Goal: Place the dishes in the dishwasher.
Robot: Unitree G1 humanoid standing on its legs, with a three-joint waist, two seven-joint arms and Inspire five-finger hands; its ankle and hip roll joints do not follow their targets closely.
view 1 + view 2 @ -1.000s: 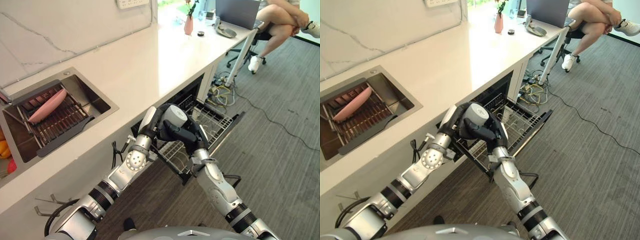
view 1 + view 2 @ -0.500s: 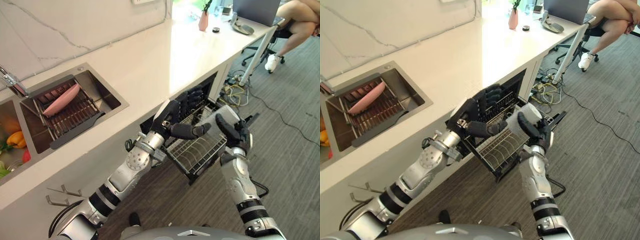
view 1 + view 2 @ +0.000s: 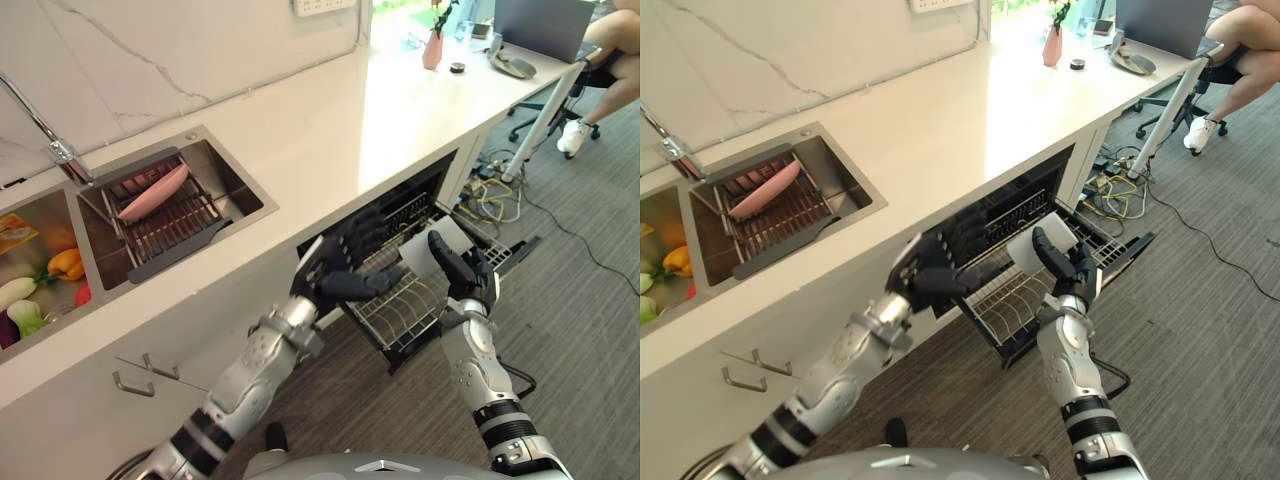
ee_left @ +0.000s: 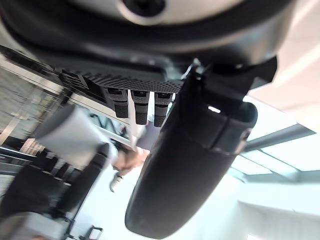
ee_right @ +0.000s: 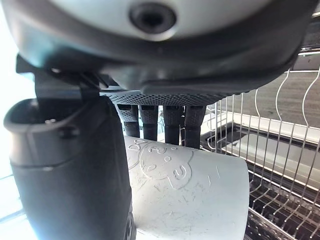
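Right hand (image 3: 463, 272) grips a pale grey plastic cup (image 5: 192, 192) (scuffed, with an embossed cartoon figure), fingers and thumb wrapped round it, above the pulled-out dishwasher rack (image 3: 408, 305). Left hand (image 3: 340, 265) hovers beside it over the rack, fingers spread and empty.

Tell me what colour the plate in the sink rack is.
Pink; the plate shows best in the left eye view.

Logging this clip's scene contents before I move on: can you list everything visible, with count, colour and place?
Cup: one, white, in the right hand above the rack.
Dishwasher rack: one, wire, pulled out under the counter.
Plate: one, pink, on the sink's drying rack.
Vegetables: several, orange, green and red, in the left basin.
Vase: one, pink, far end of the counter.
Person: one, seated by the desk.
Left hand: open, beside the cup.
Right hand: curled round the cup.
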